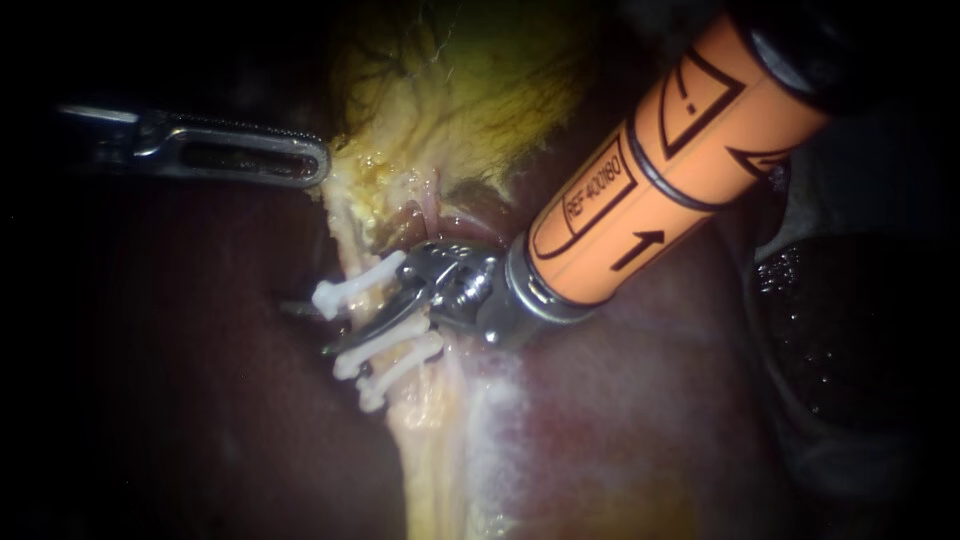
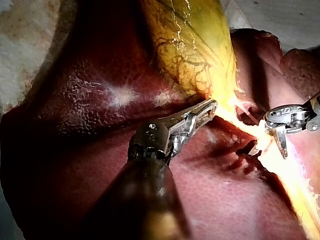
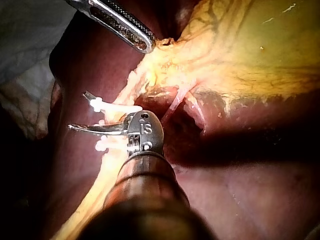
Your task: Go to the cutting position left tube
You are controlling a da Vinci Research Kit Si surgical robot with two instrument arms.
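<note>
- Left tube (image 1: 343, 228): pale yellow cord running from the gallbladder's neck down over the liver. It lies on the left of the dissected window, with a thinner pale strand to its right.
- Clips (image 1: 355, 285): three white ones cross the tube. One sits alone on the gallbladder side and two sit close together below it.
- Right instrument (image 1: 318, 326): thin curved blades stand apart. In the endoscope view the tube sits in the gap between the single clip and the pair. I can't tell whether either blade touches it.
- Handling, judged: the tube looks soft, wet and thin, so it will likely slide or roll off a blade rather than resist.
- The clips are the fragile part. A blade nudging one could loosen it, so the only safe place to engage is the bare stretch between the clips.
- Left instrument (image 1: 312, 162): long slotted jaws lie together, pinching the frayed edge of the gallbladder (image 1: 470, 90) just above the tube. The tissue peaks toward the tip, which suggests it keeps the tube under tension.
- Liver (image 1: 200, 400): dark red and glistening under everything.
- Containers: none in any view.
</note>
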